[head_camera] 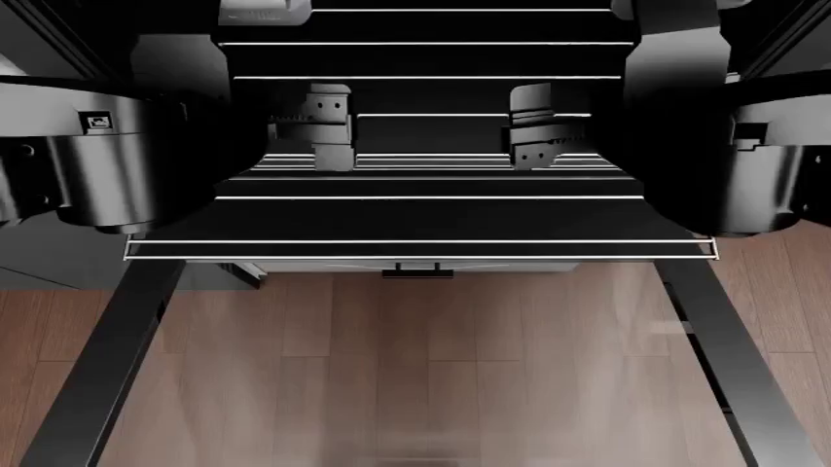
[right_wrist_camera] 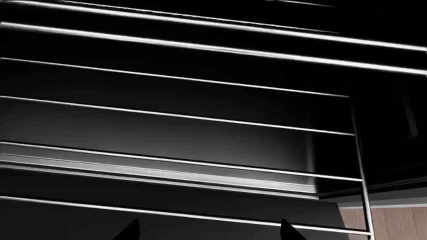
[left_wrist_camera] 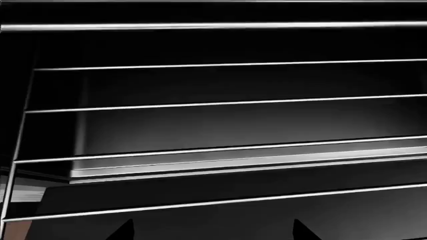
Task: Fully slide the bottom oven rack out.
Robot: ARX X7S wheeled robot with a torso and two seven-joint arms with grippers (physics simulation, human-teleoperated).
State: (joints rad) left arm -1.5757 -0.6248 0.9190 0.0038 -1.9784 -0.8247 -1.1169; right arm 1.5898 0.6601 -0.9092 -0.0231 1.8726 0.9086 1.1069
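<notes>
Head view, taken from 9 o'clock across to 3 o'clock. The left arm's bulky dark cylindrical housing (head_camera: pixel 91 161) fills the 9 o'clock edge. Inboard of it, the left gripper (head_camera: pixel 318 131) hangs above the wires at roughly 11 o'clock from centre; one grey toothed finger (head_camera: pixel 322 117) is visible, and its partner cannot be made out, so the finger spread cannot be told from this view. The right gripper (head_camera: pixel 539 131) sits at roughly 1 o'clock from centre, likewise showing one toothed finger (head_camera: pixel 535 122). The right arm's dark housing (head_camera: pixel 766 165) occupies the 3 o'clock edge.

The bottom oven rack of thin shiny silver wires with widely spaced parallel crossbars (head_camera: pixel 429 198) is drawn forward out of the black cavity of the built-in oven (head_camera: pixel 429 58); its front bar lies across the centre of the view, above the dark-framed glass oven door (head_camera: pixel 117 370), which is folded down towards 6 o'clock. Brown wooden floor planks (head_camera: pixel 805 292) show beside the door.

Left wrist view: rack wires (left_wrist_camera: pixel 220 104) cross the whole picture, with two dark fingertips (left_wrist_camera: pixel 123 231) set well apart at the edge, nothing between them. Right wrist view: the same arrangement, rack wires (right_wrist_camera: pixel 173 116) and two dark fingertips (right_wrist_camera: pixel 130 231) spread wide, holding nothing.
</notes>
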